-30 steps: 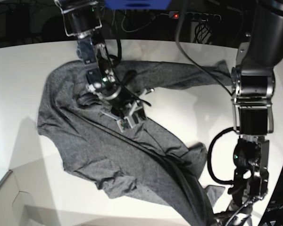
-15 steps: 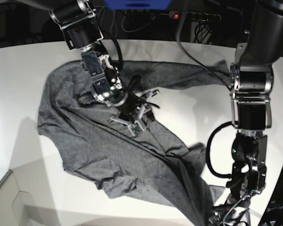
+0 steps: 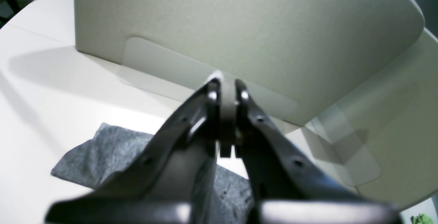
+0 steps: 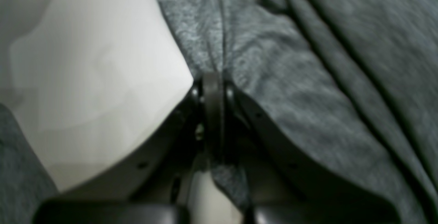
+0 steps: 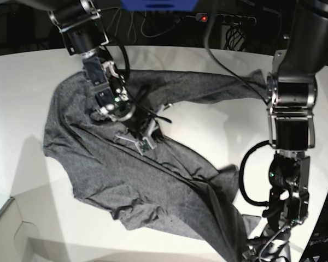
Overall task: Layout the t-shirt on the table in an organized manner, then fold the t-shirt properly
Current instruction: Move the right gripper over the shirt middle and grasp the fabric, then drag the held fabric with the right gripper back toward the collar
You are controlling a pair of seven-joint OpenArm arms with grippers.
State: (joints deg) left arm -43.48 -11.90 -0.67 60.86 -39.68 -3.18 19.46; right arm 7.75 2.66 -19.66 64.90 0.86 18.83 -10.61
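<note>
The dark grey t-shirt (image 5: 98,164) lies rumpled across the white table (image 5: 218,125), one long sleeve stretched toward the far right. My right gripper (image 5: 144,143) presses down on the shirt's middle. In the right wrist view it (image 4: 214,82) is shut, with a fold of the shirt (image 4: 291,90) pinched between its fingers. My left gripper (image 5: 255,248) is raised at the near right edge, where a taut ridge of fabric runs to it. In the left wrist view it (image 3: 226,92) is shut, with grey cloth (image 3: 102,152) hanging from between its fingers.
A beige board (image 3: 239,29) stands on the table just beyond the left gripper. Pale box flaps (image 5: 11,232) sit at the near left corner. Behind the table's curved far edge lie a power strip (image 5: 224,18) and cables.
My right gripper has come down a little onto the shirt and closed on the fabric. The left arm has barely moved.
</note>
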